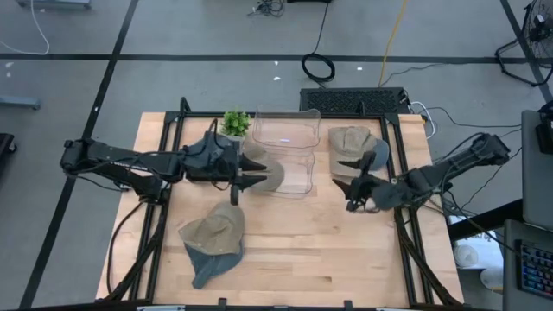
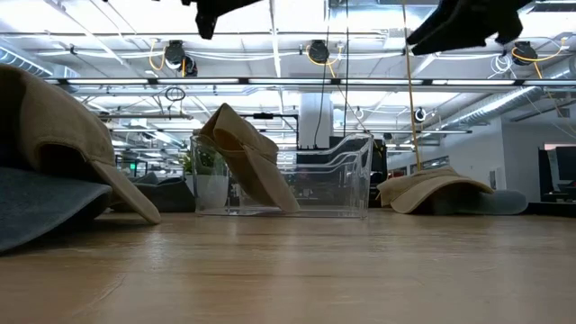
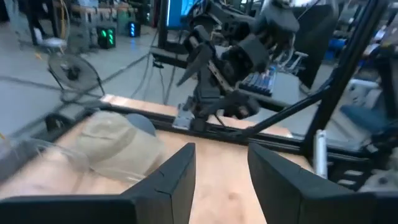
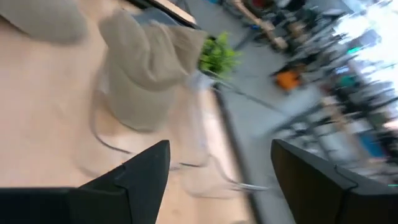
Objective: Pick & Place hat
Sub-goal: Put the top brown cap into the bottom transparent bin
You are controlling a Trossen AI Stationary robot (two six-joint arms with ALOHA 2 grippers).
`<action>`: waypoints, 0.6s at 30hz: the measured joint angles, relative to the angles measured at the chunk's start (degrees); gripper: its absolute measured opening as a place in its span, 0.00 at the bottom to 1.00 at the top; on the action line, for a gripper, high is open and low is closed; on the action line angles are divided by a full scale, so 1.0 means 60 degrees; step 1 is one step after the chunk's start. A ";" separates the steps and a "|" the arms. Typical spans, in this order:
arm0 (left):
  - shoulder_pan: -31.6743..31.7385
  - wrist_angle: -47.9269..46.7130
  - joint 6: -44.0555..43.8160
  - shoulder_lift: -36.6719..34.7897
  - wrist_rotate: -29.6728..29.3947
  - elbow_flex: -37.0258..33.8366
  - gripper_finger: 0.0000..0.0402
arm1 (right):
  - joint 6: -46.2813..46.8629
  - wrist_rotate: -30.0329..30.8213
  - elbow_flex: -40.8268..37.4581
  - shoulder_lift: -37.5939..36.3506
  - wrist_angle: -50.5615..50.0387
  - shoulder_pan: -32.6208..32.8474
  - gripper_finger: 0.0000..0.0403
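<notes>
Three tan hats show. One [image 1: 264, 173] [image 2: 247, 157] leans inside the clear bin [image 1: 289, 154], its top over the rim. Another [image 1: 214, 242] lies on the table at the near left. The third [image 1: 354, 142] [image 3: 118, 146] lies at the far right. My left gripper [image 1: 251, 171] [image 3: 221, 171] hangs open above the bin's left end with nothing between its fingers. Right of the bin, my right gripper [image 1: 350, 186] [image 4: 217, 174] is open and faces the hat in the bin [image 4: 143, 68].
A small green plant [image 1: 235, 121] stands at the bin's far left corner. Black rails [image 1: 406, 233] run along the table's left and right sides. Bare wood [image 1: 328, 250] lies between the bin and the near edge.
</notes>
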 joint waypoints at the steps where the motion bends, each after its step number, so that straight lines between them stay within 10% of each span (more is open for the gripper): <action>1: 0.0000 0.0108 -0.0276 -0.0034 0.0087 0.0013 0.39 | -0.0170 0.0491 0.0000 0.0170 -0.0001 0.0194 0.67; 11: -0.0007 0.0069 -0.0780 -0.0141 0.0411 0.0020 0.39 | -0.0135 0.2268 0.0000 0.1241 -0.0239 0.0988 0.67; 18: -0.0009 0.0058 -0.1229 -0.0141 0.0422 0.0020 0.39 | 0.3001 0.2396 0.0000 0.1936 -0.3016 0.0867 0.67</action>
